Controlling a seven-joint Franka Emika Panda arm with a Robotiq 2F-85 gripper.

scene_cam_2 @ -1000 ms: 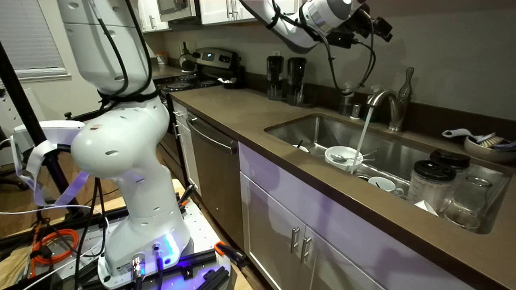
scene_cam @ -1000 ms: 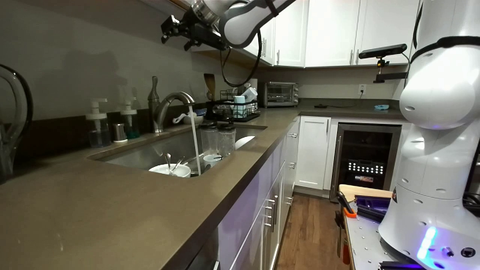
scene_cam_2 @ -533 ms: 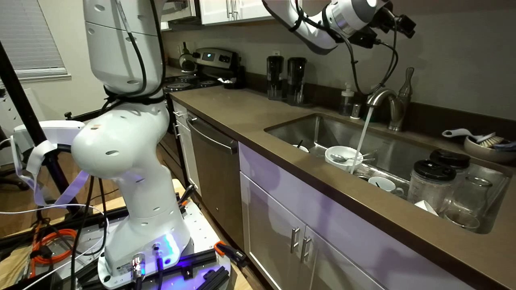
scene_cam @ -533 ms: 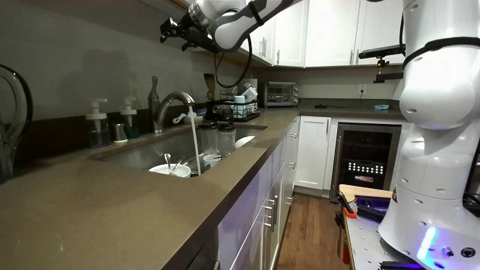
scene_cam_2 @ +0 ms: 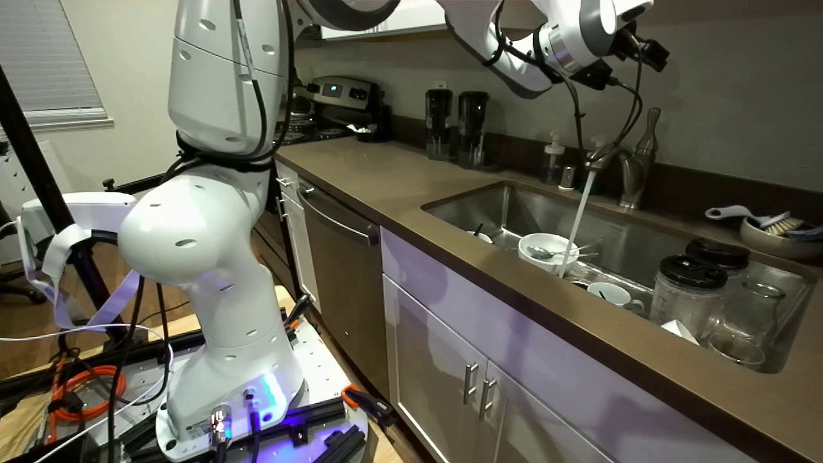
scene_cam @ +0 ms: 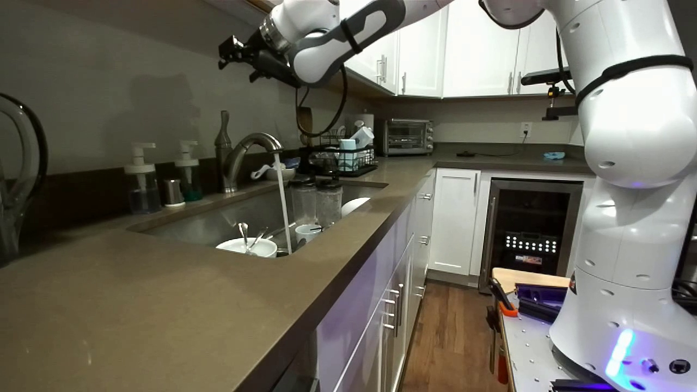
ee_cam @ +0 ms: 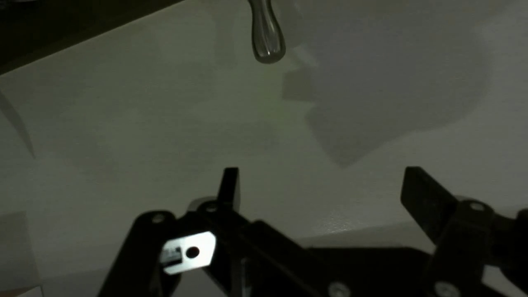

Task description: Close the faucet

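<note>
The silver faucet (scene_cam: 233,166) stands behind the sink in both exterior views, its lever handle (scene_cam: 223,130) pointing upward. Water (scene_cam: 283,204) runs from the arched spout (scene_cam: 261,140) into the sink. Above the faucet, apart from it, hangs my gripper (scene_cam: 237,69), near the back wall. In the wrist view, the handle's rounded tip (ee_cam: 268,41) enters from the top edge, beyond the fingertips. The gripper (ee_cam: 321,169) is open, its fingers (ee_cam: 429,202) wide apart with only wall behind the gap. An arm cable crosses in front of the spout (scene_cam_2: 601,161) in an exterior view.
The sink (scene_cam_2: 505,209) holds a white bowl (scene_cam_2: 546,247), a cup (scene_cam_2: 609,294) and lidded jars (scene_cam_2: 688,289). Soap dispensers (scene_cam: 142,179) stand beside the faucet. A dish rack (scene_cam: 356,158) is farther along the counter (scene_cam: 179,305). Upper cabinets (scene_cam: 479,49) hang behind the arm.
The arm has swung along the counter, bringing the gripper over the faucet handle. The gripper stays open. Water keeps running and the faucet has not moved.
</note>
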